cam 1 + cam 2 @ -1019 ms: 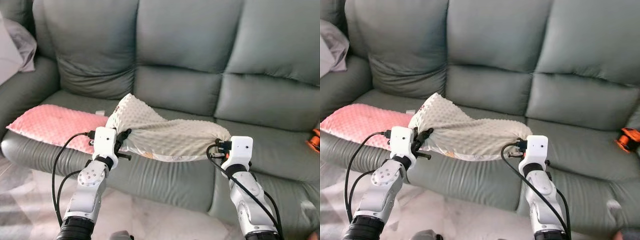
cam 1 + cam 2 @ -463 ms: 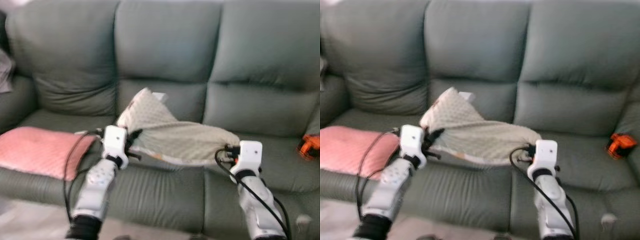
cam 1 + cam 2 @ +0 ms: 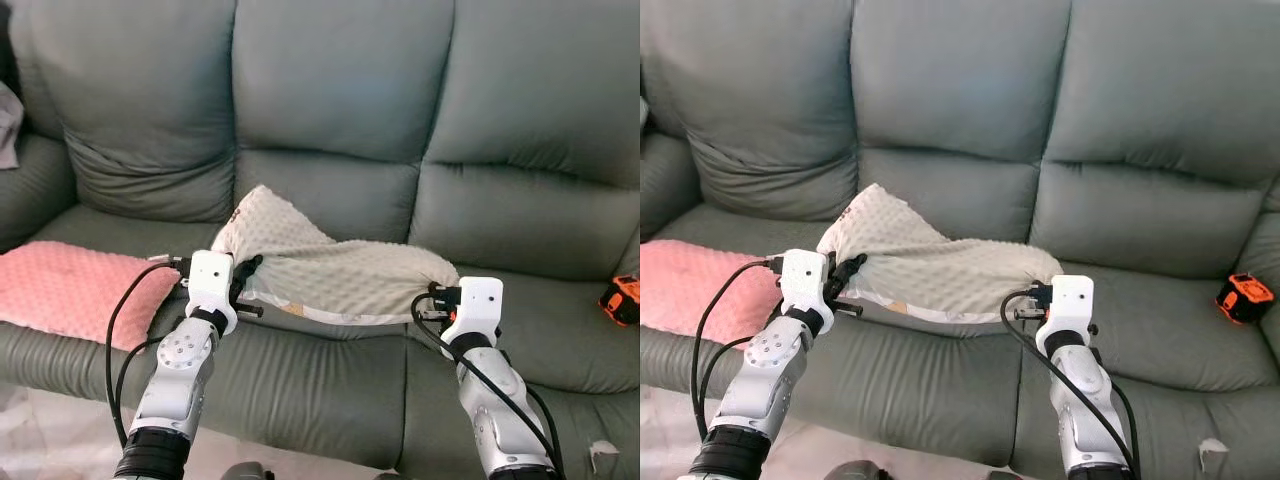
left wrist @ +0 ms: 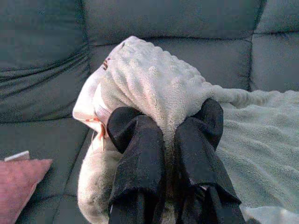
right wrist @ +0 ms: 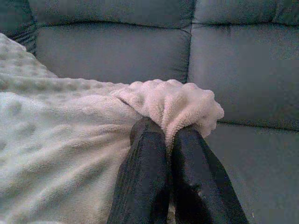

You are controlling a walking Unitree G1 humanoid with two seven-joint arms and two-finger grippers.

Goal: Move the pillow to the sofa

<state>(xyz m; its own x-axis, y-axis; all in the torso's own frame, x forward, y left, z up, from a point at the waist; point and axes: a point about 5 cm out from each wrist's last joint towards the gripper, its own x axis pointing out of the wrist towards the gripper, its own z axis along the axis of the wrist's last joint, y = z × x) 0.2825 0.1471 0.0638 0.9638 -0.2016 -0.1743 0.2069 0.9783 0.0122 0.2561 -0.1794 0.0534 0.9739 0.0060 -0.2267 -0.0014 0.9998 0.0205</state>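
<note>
From the head views, a cream pillow [image 3: 335, 275] hangs stretched between the two grippers over the seat of a grey-green sofa [image 3: 340, 90]; the left gripper [image 3: 243, 277] pinches its raised left end and the right gripper [image 3: 432, 297] its right end; a pink pillow [image 3: 70, 290] lies on the seat to the left and an orange object [image 3: 622, 298] on the far right seat. In the left wrist view, the black fingers [image 4: 140, 163] are clamped on a bunched fold of the pillow; in the right wrist view, the fingers [image 5: 145, 182] are closed together on a nubbly corner, the sofa back behind.
</note>
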